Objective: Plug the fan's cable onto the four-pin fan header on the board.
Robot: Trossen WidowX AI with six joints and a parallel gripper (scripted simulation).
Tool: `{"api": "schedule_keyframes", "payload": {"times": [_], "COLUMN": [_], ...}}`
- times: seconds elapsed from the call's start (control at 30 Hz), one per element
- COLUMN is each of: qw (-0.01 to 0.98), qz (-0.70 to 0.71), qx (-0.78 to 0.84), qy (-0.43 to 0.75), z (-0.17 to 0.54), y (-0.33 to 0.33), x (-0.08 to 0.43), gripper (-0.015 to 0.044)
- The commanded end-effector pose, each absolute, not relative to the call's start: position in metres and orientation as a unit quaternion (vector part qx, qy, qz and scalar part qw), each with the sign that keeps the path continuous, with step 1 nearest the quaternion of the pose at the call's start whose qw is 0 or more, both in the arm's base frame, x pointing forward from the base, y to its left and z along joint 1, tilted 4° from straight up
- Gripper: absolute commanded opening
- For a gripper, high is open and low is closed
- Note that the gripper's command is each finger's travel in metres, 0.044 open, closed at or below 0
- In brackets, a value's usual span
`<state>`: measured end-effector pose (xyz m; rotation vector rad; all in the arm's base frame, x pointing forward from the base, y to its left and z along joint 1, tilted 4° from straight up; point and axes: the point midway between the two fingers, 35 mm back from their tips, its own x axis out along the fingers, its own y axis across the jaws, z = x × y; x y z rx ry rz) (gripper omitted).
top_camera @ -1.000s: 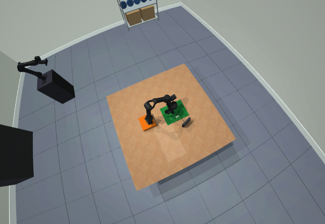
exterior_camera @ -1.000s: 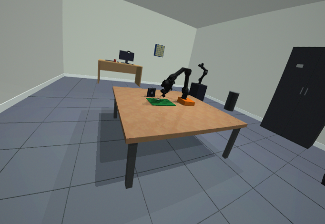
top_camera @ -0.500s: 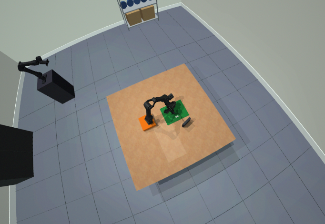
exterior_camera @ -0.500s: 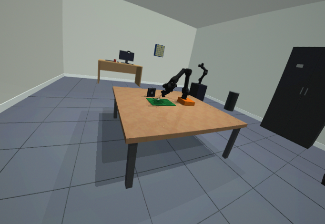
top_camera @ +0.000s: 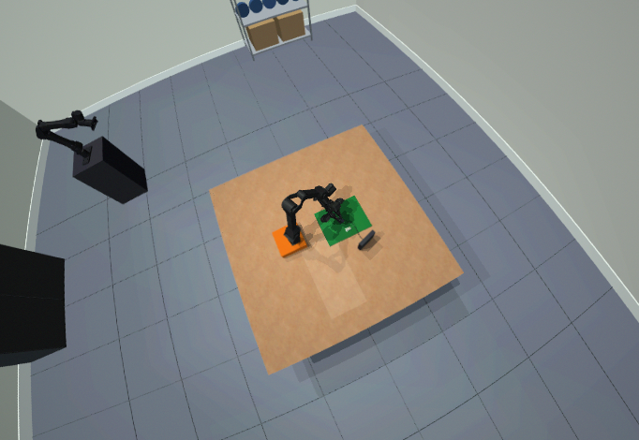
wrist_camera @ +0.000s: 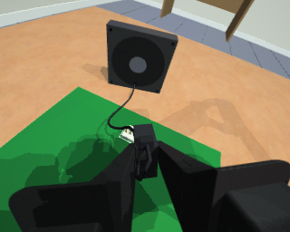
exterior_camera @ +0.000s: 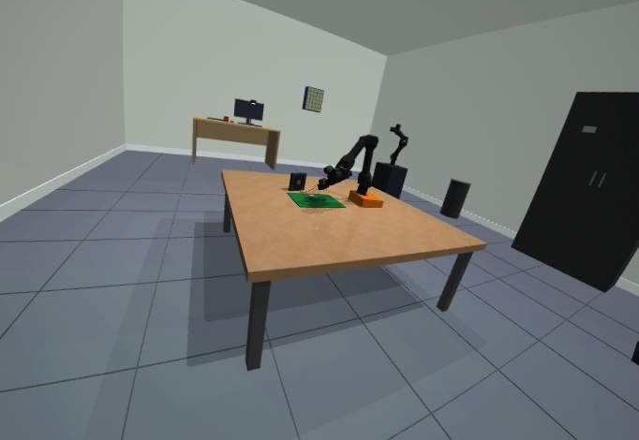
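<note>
The table [top_camera: 402, 270] [exterior_camera: 319, 239] [wrist_camera: 50, 54] carried the whole setup. In the top view, a black cabinet [top_camera: 31, 300] [exterior_camera: 577, 187] stood at its 9 o'clock, cut off by the frame, its doors shut in the exterior view. Toward 11 to 12 o'clock, the shelf rack [top_camera: 258, 18] held two brown boxes [top_camera: 262, 34] below rows of blue rounded items [top_camera: 269, 1]; its top ran out of frame. The dark cylindrical bin [exterior_camera: 454, 198] hid its contents.

From above, the black arm [top_camera: 289, 213] [exterior_camera: 367, 161] stood on an orange base [top_camera: 282, 250] [exterior_camera: 374, 201] at the green board's [top_camera: 361, 218] [exterior_camera: 330, 203] [wrist_camera: 82, 104] 8 o'clock; the fan [top_camera: 366, 240] [exterior_camera: 297, 182] [wrist_camera: 122, 68] stood upright off its 4 o'clock.

The gripper [top_camera: 342, 220] [exterior_camera: 320, 184] [wrist_camera: 145, 146] was clenched on the fan plug [wrist_camera: 146, 132] — tilted over the board, its cable [wrist_camera: 120, 110] running to the fan at 12 o'clock in the wrist view. The white fan header [top_camera: 347, 228] [exterior_camera: 311, 195] [wrist_camera: 126, 134] showed at the plug's 10 o'clock, partly covered — whether they touched was unclear.
</note>
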<state>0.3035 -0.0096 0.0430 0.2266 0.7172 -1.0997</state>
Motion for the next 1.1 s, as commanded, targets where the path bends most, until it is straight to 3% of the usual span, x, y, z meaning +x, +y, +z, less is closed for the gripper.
{"api": "schedule_keyframes", "payload": {"times": [0.0,1.07], "qw": [0.797,0.869], "qz": [-0.513,-0.480], "qx": [0.096,0.056], "qy": [0.306,0.106], "z": [0.043,0.061], "y": [-0.009,0.012], "x": [0.301,0.290], "gripper": [0.0000,0.0000]}}
